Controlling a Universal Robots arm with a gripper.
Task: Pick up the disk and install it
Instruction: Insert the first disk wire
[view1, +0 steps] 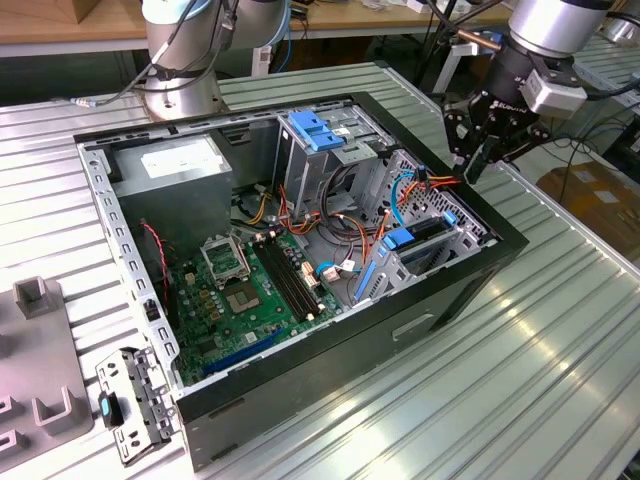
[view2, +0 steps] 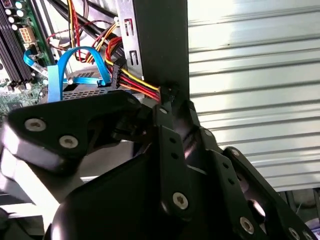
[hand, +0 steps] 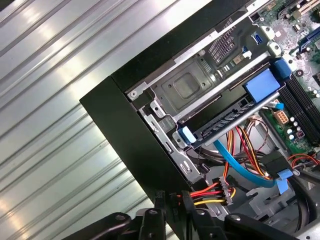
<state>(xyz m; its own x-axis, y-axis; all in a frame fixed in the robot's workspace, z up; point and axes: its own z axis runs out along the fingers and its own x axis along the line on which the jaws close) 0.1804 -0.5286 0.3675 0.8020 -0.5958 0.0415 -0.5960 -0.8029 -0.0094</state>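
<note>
Okay, my gripper (view1: 478, 162) hangs partly open and empty above the case wall (view1: 500, 235), roughly 1 o'clock from the disk (view1: 408, 240) sitting in its bay. My worry: dropping straight down could clip that wall or snag the power cable (view2: 140, 85) beside it.
</note>
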